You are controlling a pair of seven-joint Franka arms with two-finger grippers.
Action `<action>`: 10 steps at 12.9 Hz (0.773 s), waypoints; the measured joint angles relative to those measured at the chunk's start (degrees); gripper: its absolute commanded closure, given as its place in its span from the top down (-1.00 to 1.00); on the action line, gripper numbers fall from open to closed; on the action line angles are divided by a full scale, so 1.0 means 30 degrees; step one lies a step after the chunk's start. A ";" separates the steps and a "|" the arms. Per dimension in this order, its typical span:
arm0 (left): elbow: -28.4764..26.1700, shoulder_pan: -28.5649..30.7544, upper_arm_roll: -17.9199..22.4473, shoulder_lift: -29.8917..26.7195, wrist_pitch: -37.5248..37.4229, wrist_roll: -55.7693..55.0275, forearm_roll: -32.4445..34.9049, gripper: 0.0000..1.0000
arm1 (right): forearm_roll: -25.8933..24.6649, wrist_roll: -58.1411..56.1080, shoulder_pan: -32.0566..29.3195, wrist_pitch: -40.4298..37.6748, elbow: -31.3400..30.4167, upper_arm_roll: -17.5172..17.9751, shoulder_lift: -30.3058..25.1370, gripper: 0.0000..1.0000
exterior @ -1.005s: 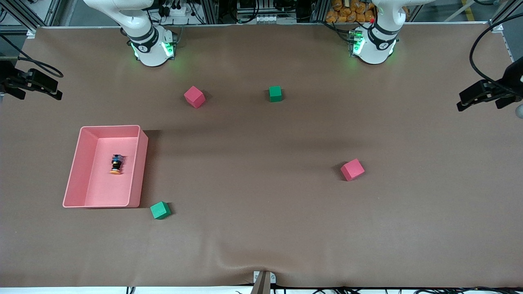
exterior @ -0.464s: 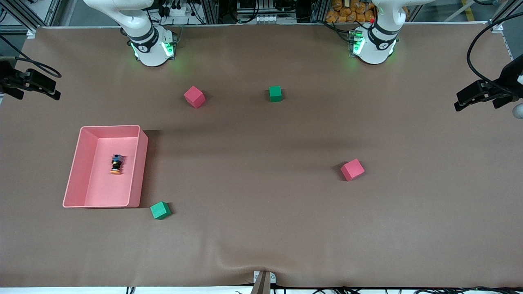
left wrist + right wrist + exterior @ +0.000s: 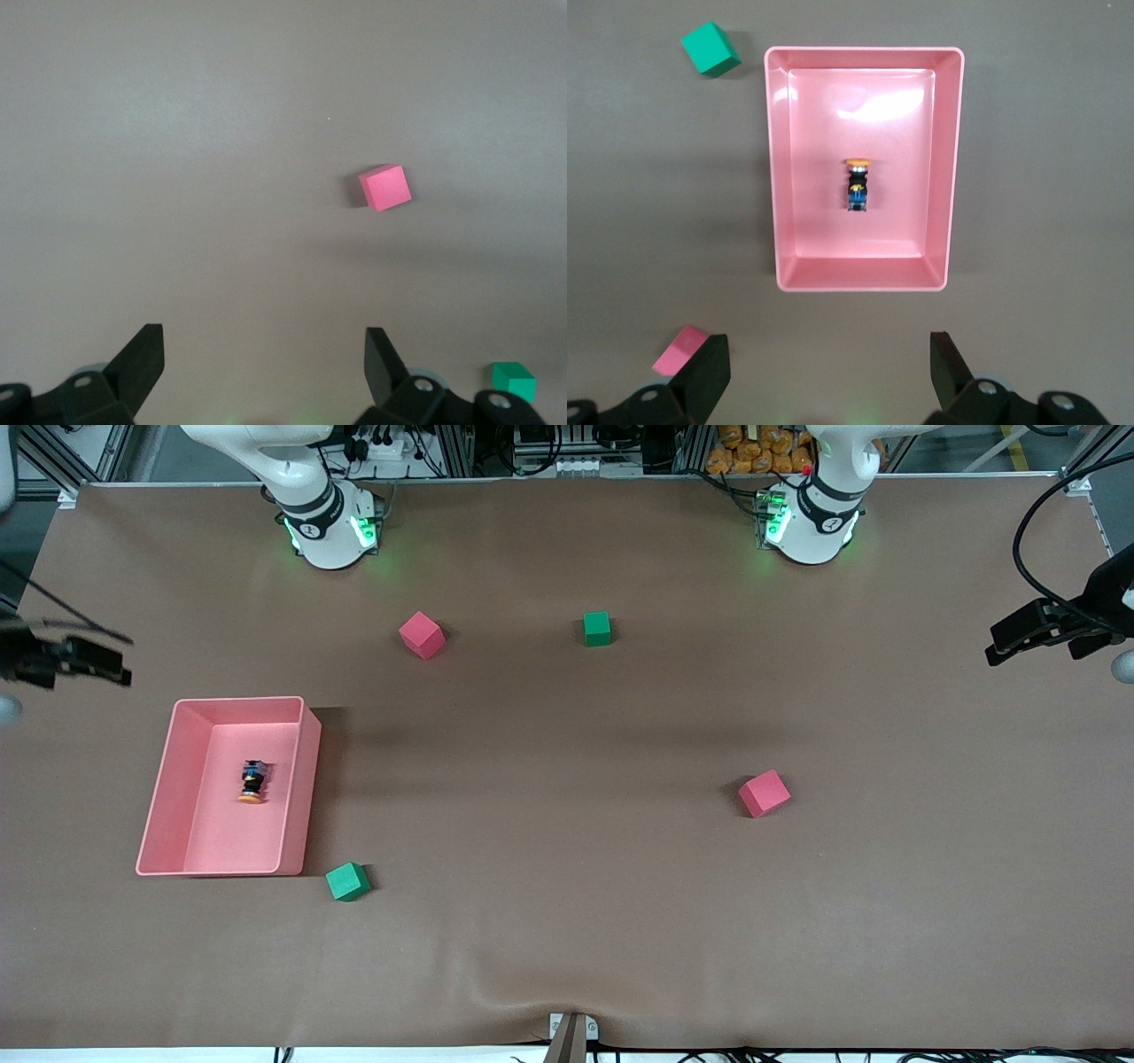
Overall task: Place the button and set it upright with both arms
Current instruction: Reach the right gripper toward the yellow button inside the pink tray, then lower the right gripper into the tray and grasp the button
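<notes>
Since a second ago the right tool (image 3: 66,660) has dropped lower along the desk's edge at the right arm's end, blurred with motion; left tool (image 3: 1032,633) has barely shifted; nothing on the desk (image 3: 567,939) has moved.

Button (image 3: 252,782) lies on its side in the bin (image 3: 306,779), orange cap pointing toward the front camera, body well apart from every wall; the right wrist view shows it the same (image 3: 858,185), mid-floor of the bin (image 3: 780,177).

Right tool (image 3: 824,367) is up in the air beside the bin, fingers spread wide, empty; left tool (image 3: 261,359) is over bare desk at the left arm's end, also spread and empty, waiting.

Handling, as judged: button looks small, light and rigid; the round body probably rolls if nudged; the smooth cap likely slips, so the dark body is the better hold, fingers across its short width.

Room: bin walls rise on all four sides, yet the floor around the button looks open enough for a straight descent with spread fingers; the wall toward the desk's middle is the closest.

Green cube (image 3: 347,881) sits just beside the bin's near corner; pink cube (image 3: 422,635), second green cube (image 3: 597,628) and another pink cube (image 3: 764,793) stand well apart; the desk's middle is open for a handover and for setting the button upright.
</notes>
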 measured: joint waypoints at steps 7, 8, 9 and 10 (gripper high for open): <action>-0.0240 0.0012 0.0006 0.0000 -0.0020 0.0000 0.0000 1.00 | 0.0883 -0.0063 0.0055 0.7875 -0.4676 -0.0423 0.3055 1.00; -0.0268 0.0014 0.0007 0.0000 -0.0020 0.0000 0.0000 1.00 | 0.0928 -0.0161 0.0049 0.9028 -0.5611 -0.0482 0.3120 1.00; -0.0291 0.0015 0.0007 -0.0001 -0.0019 0.0000 0.0000 1.00 | 0.0963 -0.0483 0.0048 0.9984 -0.6432 -0.0519 0.3161 1.00; -0.0318 0.0015 0.0007 0.0000 -0.0016 0.0000 0.0000 1.00 | 0.1048 -0.1032 0.0048 1.0802 -0.7108 -0.0537 0.3241 1.00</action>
